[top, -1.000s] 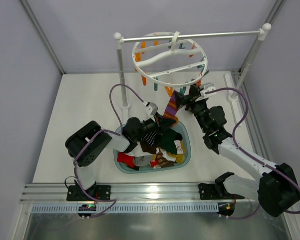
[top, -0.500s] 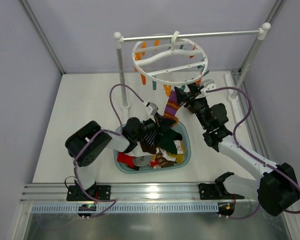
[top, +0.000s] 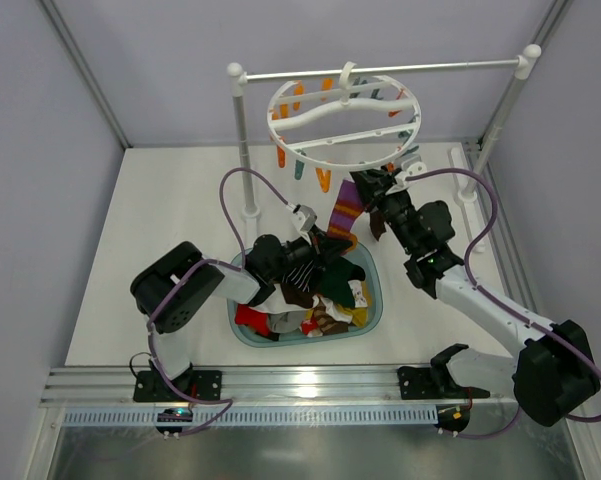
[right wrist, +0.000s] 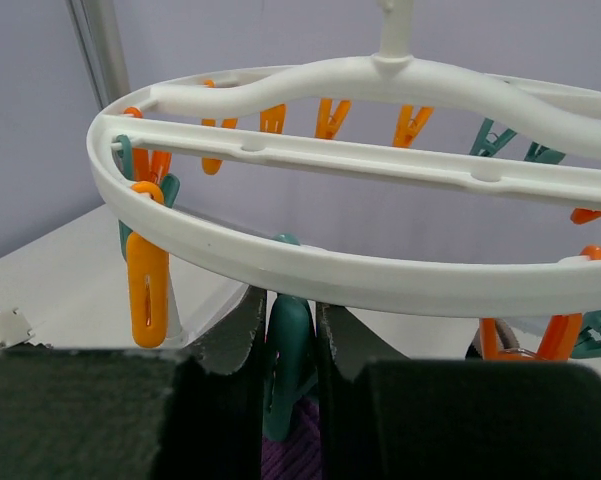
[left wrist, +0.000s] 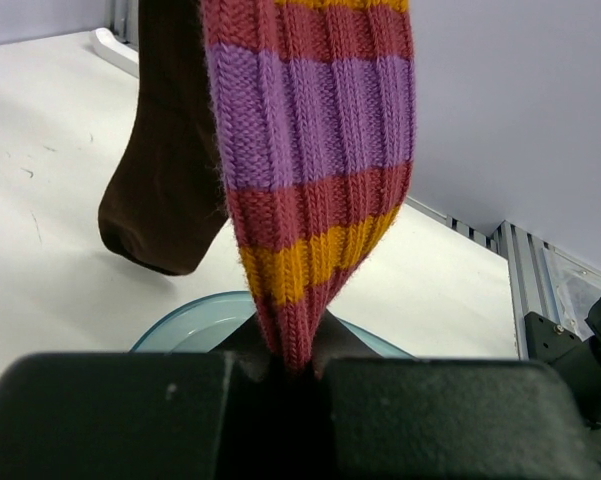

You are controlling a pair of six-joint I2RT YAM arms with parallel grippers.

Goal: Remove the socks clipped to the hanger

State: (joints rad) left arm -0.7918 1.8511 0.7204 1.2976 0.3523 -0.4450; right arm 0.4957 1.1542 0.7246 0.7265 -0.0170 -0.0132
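The white ring-shaped hanger [top: 345, 120] is hanging by its hook from the rail [top: 450, 68] that is spanning the far edge of the table [top: 170, 220], with orange and teal clips dangling all around its rim. A striped sock [top: 345, 212] in purple, red and orange is hanging down from the near side of the ring, toward the middle of the table.

The left tool [top: 315, 245] is closed on the lower end of that sock, pinching the knit between its fingers; in the left wrist view the fabric is running straight up from the grip [left wrist: 290, 365]. A brown sock [left wrist: 170, 150] is hanging just beside the striped one, free of the tool.

The right tool [top: 365, 185] is reaching up under the near rim of the hanger. In the right wrist view its fingers [right wrist: 242, 335] are closed on either side of a teal clip [right wrist: 290, 345], squeezing it directly below the ring.

A teal tub [top: 375, 300] is sitting near the middle of the near edge, holding a pile of socks [top: 300, 305].
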